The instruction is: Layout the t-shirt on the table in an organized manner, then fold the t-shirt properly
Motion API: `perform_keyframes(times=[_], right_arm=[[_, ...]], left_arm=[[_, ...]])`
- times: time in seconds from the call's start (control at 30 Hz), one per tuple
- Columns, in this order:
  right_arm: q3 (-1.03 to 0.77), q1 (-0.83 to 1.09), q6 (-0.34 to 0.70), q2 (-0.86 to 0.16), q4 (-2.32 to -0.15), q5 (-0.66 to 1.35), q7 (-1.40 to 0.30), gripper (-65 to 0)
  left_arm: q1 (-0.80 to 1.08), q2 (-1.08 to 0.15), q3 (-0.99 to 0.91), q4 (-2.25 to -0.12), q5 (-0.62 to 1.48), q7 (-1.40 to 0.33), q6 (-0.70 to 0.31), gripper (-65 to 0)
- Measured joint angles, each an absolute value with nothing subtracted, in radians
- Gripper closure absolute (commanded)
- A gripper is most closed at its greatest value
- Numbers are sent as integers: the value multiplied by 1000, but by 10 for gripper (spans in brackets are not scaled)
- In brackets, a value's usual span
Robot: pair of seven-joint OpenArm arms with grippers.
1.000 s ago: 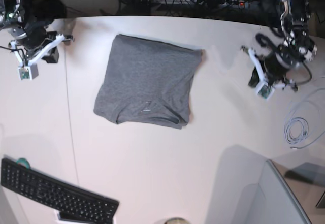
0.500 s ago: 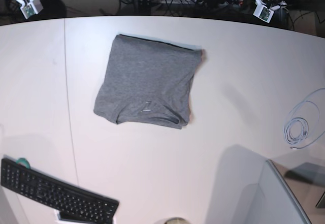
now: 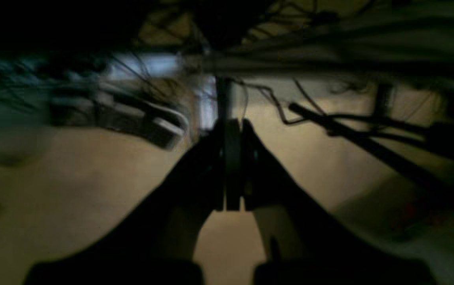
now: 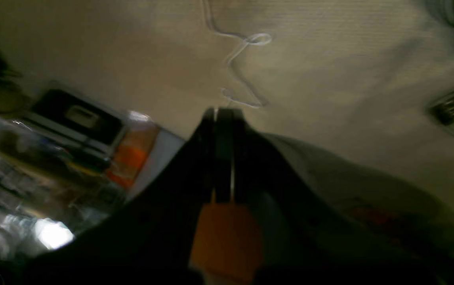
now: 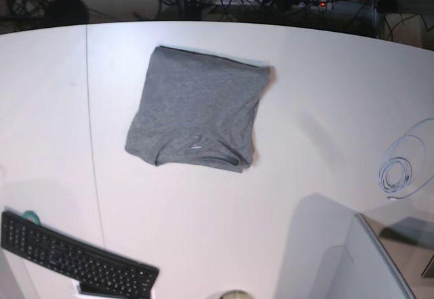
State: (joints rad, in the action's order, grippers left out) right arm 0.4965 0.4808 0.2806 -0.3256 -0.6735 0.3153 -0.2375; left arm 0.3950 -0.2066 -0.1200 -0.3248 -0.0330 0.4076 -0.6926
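Note:
The heather-grey t-shirt (image 5: 196, 116) lies folded into a rough rectangle on the white table (image 5: 319, 109), left of centre in the base view, collar toward the near edge. Neither arm shows in the base view. In the left wrist view my left gripper (image 3: 229, 130) has its dark jaws pressed together with nothing between them, pointing at blurred cables and floor. In the right wrist view my right gripper (image 4: 221, 114) is also shut and empty, over a beige floor with a thin cable. The t-shirt shows in neither wrist view.
A black keyboard (image 5: 74, 258) lies at the near left edge. A coiled white cable (image 5: 400, 170) lies at the right. A grey panel (image 5: 359, 258) stands at the near right. A thin dark seam (image 5: 91, 143) runs across the table's left part. Cables and a power strip (image 5: 298, 1) lie behind the table.
Both arms have withdrawn from the table toward the back and have left the base view. The folded t-shirt has not moved.

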Motion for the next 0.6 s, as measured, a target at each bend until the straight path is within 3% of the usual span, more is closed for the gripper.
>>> perform_keyframes(times=[0.1, 0.2, 0.27, 0.4, 0.6], right_arm=[[550, 344, 284, -185, -211, 321, 195, 0], [557, 303, 281, -115, -2, 318, 481, 0], [563, 315, 280, -96, -19, 320, 495, 0], [562, 329, 281, -85, -128, 313, 426, 0], [562, 316, 281, -123, -134, 317, 435, 0]], left_arm=[[240, -239, 151, -16, -29, 553, -639, 0], [213, -238, 447, -20, -14, 587, -522, 0], [215, -223, 587, -52, -19, 508, -422, 0], [231, -221, 627, -93, -25, 444, -263, 0], [200, -233, 624, -104, -19, 482, -194, 0]])
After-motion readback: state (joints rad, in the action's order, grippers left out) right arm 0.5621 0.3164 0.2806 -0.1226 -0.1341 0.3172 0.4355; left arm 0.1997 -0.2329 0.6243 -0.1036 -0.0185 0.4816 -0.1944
